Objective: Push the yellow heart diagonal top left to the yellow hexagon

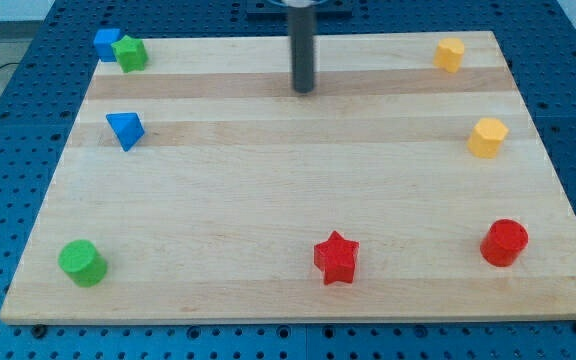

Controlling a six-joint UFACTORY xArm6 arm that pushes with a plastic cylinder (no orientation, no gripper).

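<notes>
Near the view's top centre, my tip [303, 89] moves over the bare board [268, 200], well apart from every block; it is a plain rod with no jaws, so it neither spreads nor pinches anything. Two yellow blocks sit at the view's right: one at the top right corner [449, 54] and one just below it near the right edge [487, 137]. At this size I cannot say for sure which is the heart and which the hexagon, though the upper one looks more like the heart. That doubt is the first risk: choosing the wrong block to push would spoil the whole task. If the upper one is the heart, it lies close to the board's top edge, so a push begun from the wrong side could slide it off. A glancing contact could also spin it toward the hexagon and knock that out of place. The red star [336, 258], red cylinder [504, 242], green cylinder [82, 262], blue triangle [125, 130], blue cube [106, 43] and green block [130, 53] lie far from the likely path.
</notes>
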